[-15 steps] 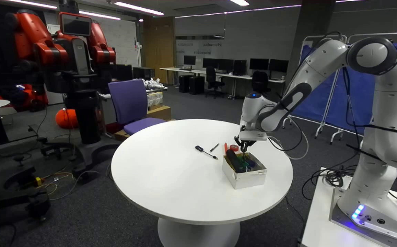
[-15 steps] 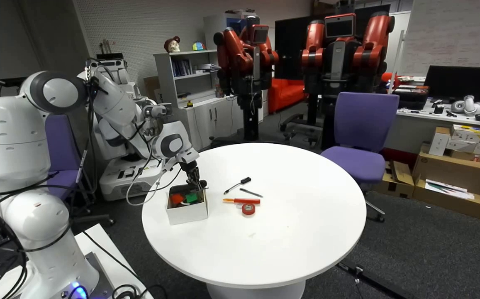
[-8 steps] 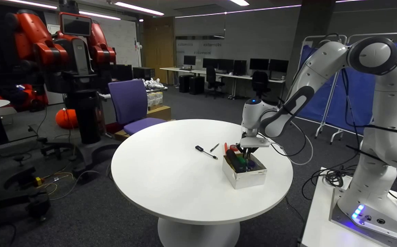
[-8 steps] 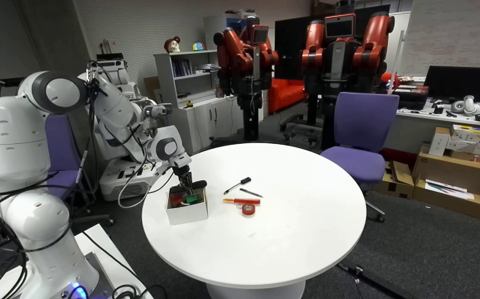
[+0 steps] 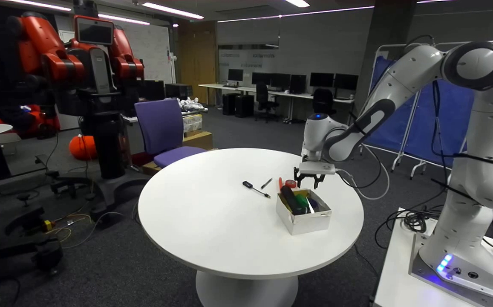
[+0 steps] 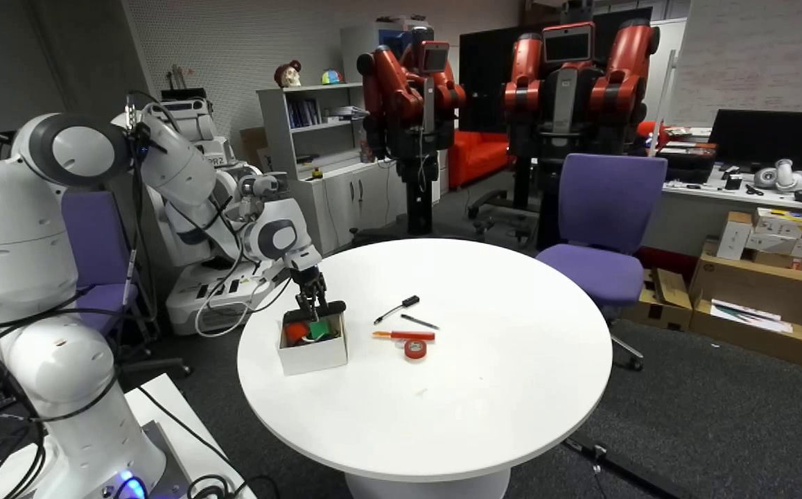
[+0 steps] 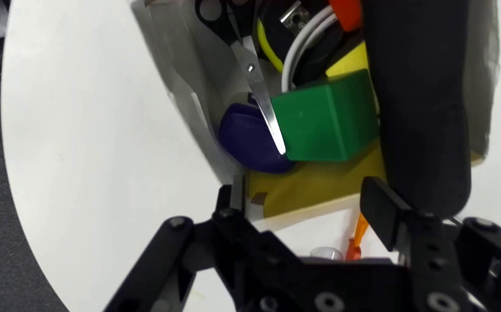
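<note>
White-walled, the box [image 6: 312,358] fenced in the scissors [image 7: 253,73], at ten o'clock from the green block [image 7: 313,123] in your wrist view, blade across the purple object [image 7: 248,141]. Your fingers [image 7: 380,208] hung wide apart above the box, holding nothing. The black cylinder [image 7: 421,108] crowded the block's three-o'clock side; in an exterior view, red tape [image 6: 414,353] lay on the table [image 6: 484,398], at the box's three o'clock.

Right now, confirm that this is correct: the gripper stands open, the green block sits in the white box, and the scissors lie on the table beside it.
Not quite: the scissors lie inside the white box, not on the table, as the wrist view shows. The gripper does stand open, and the green block sits in the box.
</note>
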